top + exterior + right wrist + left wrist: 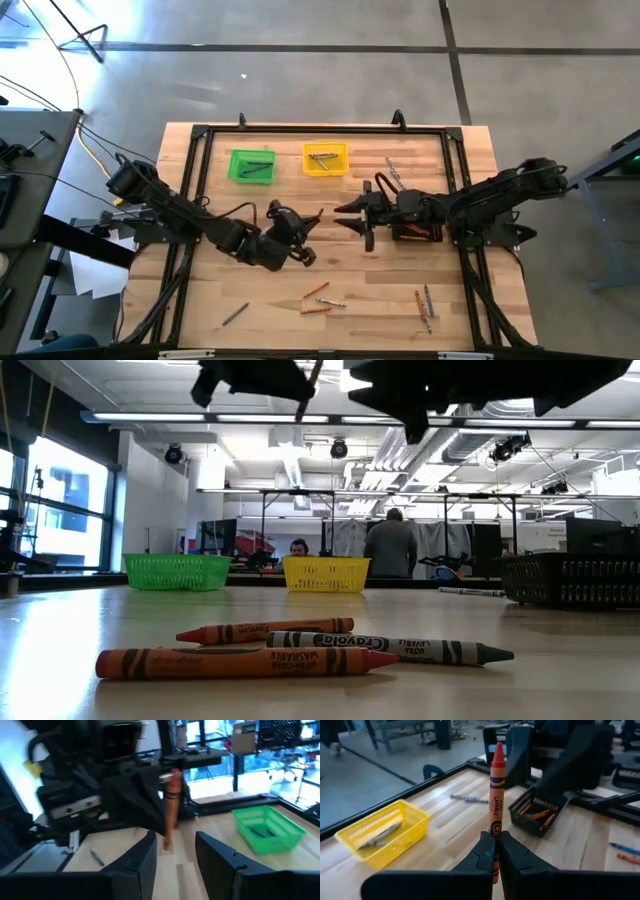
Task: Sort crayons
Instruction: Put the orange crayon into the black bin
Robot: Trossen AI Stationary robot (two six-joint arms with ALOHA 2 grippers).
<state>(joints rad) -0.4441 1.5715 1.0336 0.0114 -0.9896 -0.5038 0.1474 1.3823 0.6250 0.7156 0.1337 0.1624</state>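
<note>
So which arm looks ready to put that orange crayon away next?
The left. Its gripper is already shut on the orange crayon, above mid-table. The right gripper hovers open and empty, facing it.

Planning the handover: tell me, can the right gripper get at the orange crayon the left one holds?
Probably yes. The left gripper holds the orange crayon upright by its lower end, tip free. The right gripper is open and faces it, with nothing between them.

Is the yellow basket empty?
No, the left wrist view shows a metal drill bit lying inside the yellow basket.
</note>
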